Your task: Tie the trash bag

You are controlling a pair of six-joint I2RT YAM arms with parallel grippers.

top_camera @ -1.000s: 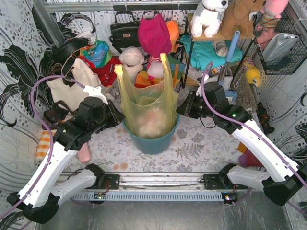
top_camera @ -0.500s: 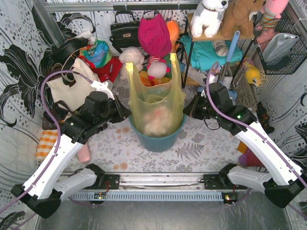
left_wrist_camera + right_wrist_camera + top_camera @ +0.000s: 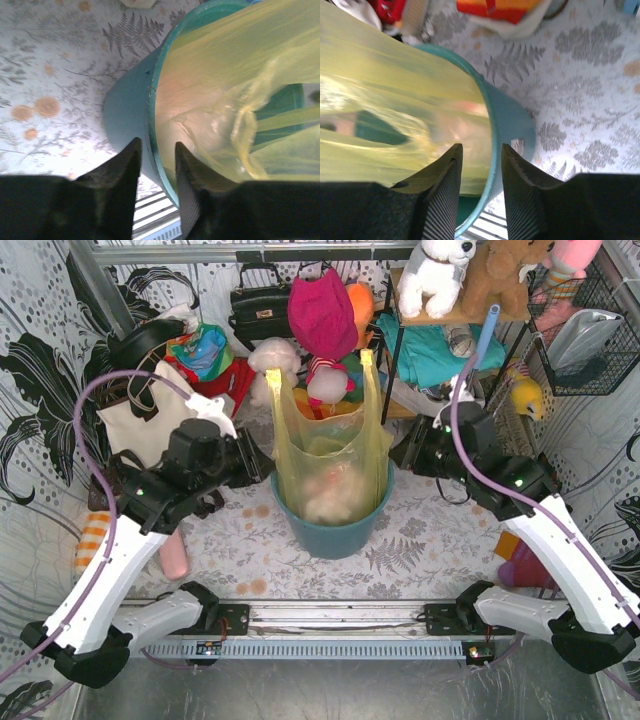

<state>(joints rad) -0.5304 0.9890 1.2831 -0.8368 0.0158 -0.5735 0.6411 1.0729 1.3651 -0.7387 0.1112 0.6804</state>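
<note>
The trash bag (image 3: 328, 455), thin yellow-green plastic with white paper showing through, stands in a teal bin (image 3: 335, 530) at the table's middle. Its two handles stick straight up. My left gripper (image 3: 256, 462) is at the bag's left side and my right gripper (image 3: 400, 454) at its right side, both about level with the bin's rim. In the left wrist view the left gripper (image 3: 156, 150) is open, the teal bin (image 3: 127, 115) rim showing in the gap and the trash bag (image 3: 225, 90) to the right. The right gripper (image 3: 481, 150) is open too, over the teal bin (image 3: 512, 125) rim beside the trash bag (image 3: 395, 90).
A cream tote bag (image 3: 150, 418) lies at the back left beside a black handbag (image 3: 260, 305). Plush toys and clothes crowd the back behind the bin. A shelf (image 3: 440, 340) and a wire basket (image 3: 590, 340) stand at the back right. A pink object (image 3: 175, 558) lies near the left arm.
The bin and bag have slid a little to the right, and the bag's handles stand about as tall and as far apart as before. Both arms have lifted and moved farther back.
</note>
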